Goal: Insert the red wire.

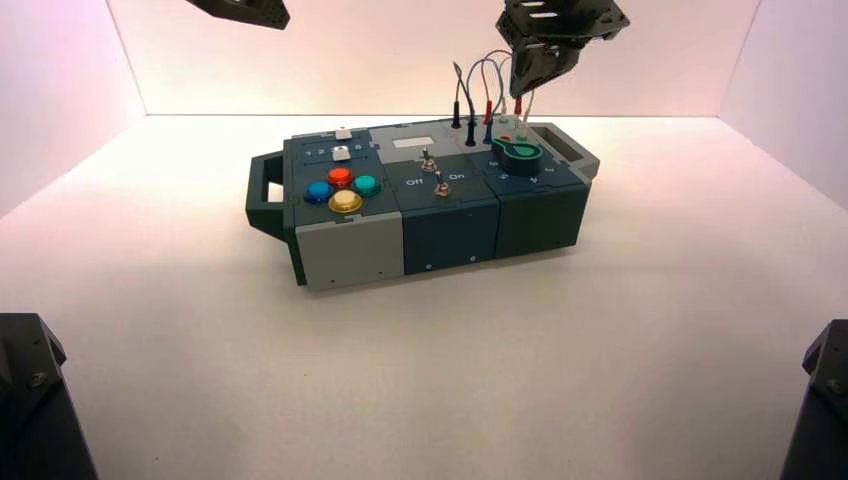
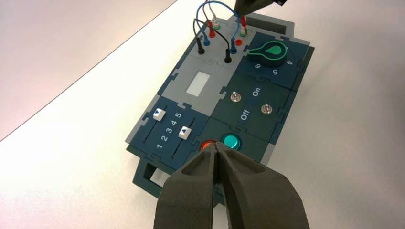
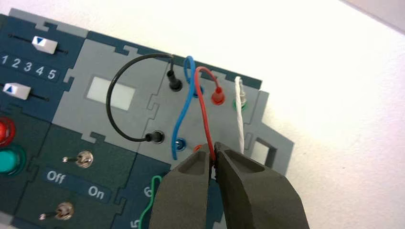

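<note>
The red wire (image 3: 204,109) loops up from a red plug (image 3: 218,97) seated in a socket at the box's far right corner. My right gripper (image 3: 213,149) is shut on the wire's other end, just above an empty red socket (image 3: 197,148); the held plug is hidden between the fingers. In the high view that gripper (image 1: 522,88) hangs over the wire panel of the box (image 1: 350,250). My left gripper (image 2: 218,149) is shut and empty, parked high over the box's button end, at the top left of the high view (image 1: 240,10).
A blue wire (image 3: 184,107), a black wire (image 3: 112,102) and a white wire (image 3: 239,114) are plugged in beside the red one. A green knob (image 1: 521,154), two toggle switches (image 1: 433,172), two sliders (image 2: 172,125) and coloured buttons (image 1: 342,188) sit on the box top.
</note>
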Tool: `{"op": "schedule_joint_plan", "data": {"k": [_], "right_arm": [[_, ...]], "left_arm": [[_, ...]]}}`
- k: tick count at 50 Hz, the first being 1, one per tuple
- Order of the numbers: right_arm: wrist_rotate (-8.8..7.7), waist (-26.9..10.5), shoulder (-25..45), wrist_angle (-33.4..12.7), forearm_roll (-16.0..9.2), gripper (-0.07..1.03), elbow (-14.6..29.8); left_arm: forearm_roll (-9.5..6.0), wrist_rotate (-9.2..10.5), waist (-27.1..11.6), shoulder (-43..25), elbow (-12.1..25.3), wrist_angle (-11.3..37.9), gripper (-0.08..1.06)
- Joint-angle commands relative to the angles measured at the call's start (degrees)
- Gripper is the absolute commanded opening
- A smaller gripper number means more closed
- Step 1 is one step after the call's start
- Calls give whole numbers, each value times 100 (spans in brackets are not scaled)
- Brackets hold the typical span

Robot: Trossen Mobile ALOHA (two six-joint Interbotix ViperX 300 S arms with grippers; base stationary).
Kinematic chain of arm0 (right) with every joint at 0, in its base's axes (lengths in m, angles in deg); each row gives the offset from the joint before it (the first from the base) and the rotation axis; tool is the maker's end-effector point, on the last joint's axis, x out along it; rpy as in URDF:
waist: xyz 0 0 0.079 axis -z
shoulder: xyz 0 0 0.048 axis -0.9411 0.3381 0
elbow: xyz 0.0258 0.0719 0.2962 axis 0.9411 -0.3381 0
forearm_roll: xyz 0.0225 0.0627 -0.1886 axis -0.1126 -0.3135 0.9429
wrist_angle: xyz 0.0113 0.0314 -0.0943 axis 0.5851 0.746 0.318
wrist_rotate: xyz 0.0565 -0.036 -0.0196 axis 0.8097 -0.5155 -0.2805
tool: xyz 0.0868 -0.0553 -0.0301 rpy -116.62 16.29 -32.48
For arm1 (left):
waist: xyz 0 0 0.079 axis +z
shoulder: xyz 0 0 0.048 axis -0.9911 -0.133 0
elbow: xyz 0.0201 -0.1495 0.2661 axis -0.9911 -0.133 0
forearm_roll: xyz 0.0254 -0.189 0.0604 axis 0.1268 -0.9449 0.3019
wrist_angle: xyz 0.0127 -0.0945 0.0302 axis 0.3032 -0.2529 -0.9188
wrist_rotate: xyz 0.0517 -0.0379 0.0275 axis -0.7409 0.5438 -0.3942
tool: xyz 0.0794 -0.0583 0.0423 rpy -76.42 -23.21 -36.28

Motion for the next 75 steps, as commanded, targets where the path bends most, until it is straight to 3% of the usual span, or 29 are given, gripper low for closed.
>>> {"op": "schedule_joint_plan", "data": {"k": [1,19,38,75], "right_arm": [[-26,-35,-211,255,26,-2,-26],[-35,-281,-149,712,167,-2,-211],[-35,-281,-97,1151,220,-2,-404],[-26,-483,-18,1415,255,-2,-448]], "left_arm": [[18,-35,0,9,114,-53,-3],[18,-35,0,18,105,-53,-3],[18,-35,0,35,97,-62,-3],[18,-35,-9,35,97,-62,-3]]}}
